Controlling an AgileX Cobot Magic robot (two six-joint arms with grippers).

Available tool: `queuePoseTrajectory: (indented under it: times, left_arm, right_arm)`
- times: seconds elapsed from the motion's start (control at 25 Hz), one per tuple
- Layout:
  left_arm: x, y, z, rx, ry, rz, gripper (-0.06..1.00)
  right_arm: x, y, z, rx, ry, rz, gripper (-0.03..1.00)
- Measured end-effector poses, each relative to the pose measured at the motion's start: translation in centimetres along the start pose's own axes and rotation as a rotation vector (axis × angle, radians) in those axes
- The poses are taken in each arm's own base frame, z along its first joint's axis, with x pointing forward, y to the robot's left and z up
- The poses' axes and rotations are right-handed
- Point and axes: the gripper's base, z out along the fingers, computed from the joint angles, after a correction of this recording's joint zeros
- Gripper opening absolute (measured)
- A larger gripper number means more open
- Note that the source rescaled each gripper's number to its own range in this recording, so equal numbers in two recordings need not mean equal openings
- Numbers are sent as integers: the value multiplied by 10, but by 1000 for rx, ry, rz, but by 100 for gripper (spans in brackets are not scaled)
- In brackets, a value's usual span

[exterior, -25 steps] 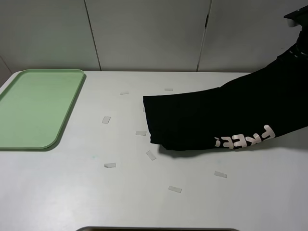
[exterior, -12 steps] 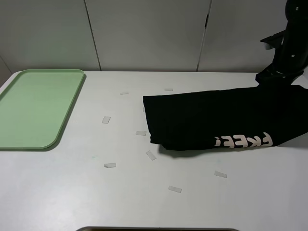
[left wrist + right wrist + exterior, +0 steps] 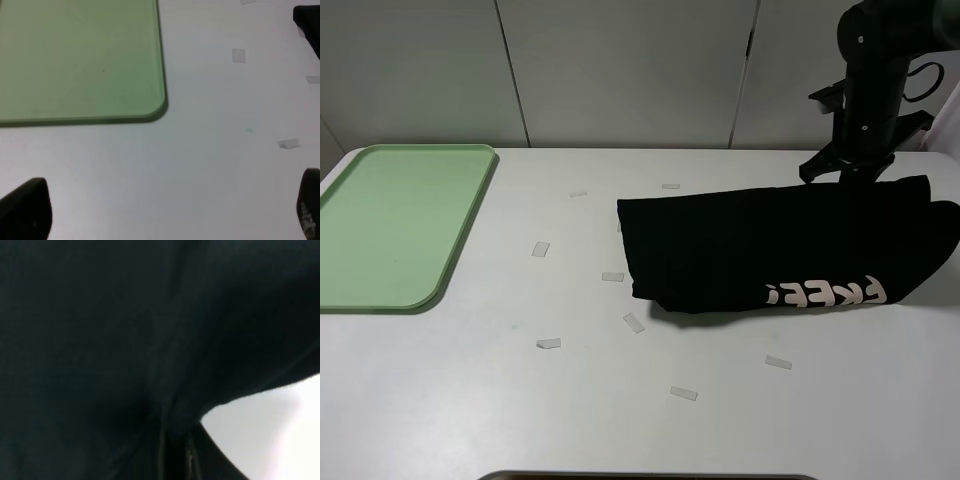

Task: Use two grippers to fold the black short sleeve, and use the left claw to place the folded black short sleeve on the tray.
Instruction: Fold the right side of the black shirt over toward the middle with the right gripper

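The black short sleeve (image 3: pixel 740 245) lies folded on the white table right of centre, with its pale block letters (image 3: pixel 827 293) along the near edge. My right gripper (image 3: pixel 847 170) is at the shirt's far right edge, well above the table. In the right wrist view black cloth (image 3: pixel 100 340) fills the frame and bunches into the shut jaws. The left gripper (image 3: pixel 167 212) is open and empty over bare table, its fingertips (image 3: pixel 25 210) wide apart; it is out of the exterior view. The mint-green tray (image 3: pixel 395 220) is empty at the far left and also shows in the left wrist view (image 3: pixel 75 55).
Several small clear tape pieces (image 3: pixel 549 343) lie scattered on the table between tray and shirt. A corner of the shirt (image 3: pixel 307 20) shows in the left wrist view. Grey wall panels stand behind the table.
The right arm has lowered the shirt's raised right end and carried it leftward. The cloth that hung up toward the upper right is now lower but still held up off the table.
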Motion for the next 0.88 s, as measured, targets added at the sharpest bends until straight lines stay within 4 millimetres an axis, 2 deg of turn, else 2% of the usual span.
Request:
queuePoseTrajectory:
  times: [0.16, 0.36, 0.48, 0.56, 0.68, 0.72, 0.8, 0.88]
  left_arm:
    - [0, 0, 0, 0, 0, 0, 98]
    - [0, 0, 0, 0, 0, 0, 98]
    - [0, 0, 0, 0, -1, 0, 98]
    - [0, 0, 0, 1, -1, 0, 98]
    - [0, 0, 0, 1, -1, 0, 98]
    - [0, 0, 0, 1, -1, 0, 98]
    - [0, 0, 0, 1, -1, 0, 98]
    - [0, 0, 0, 1, -1, 0, 98]
  right_arm:
    - [-3, 22, -2, -3, -5, -20, 0]
    - [-3, 41, -7, -40, -11, -12, 0]
    - [-3, 50, -10, -74, -10, -9, 9]
    - [-3, 56, -11, -91, -13, -11, 29]
    - [-5, 64, -15, -112, -40, -17, 75]
    - [-5, 65, -17, -115, -48, -19, 85]
    - [-4, 65, -23, -123, -61, -13, 94]
    - [-4, 62, -30, -127, -82, -6, 98]
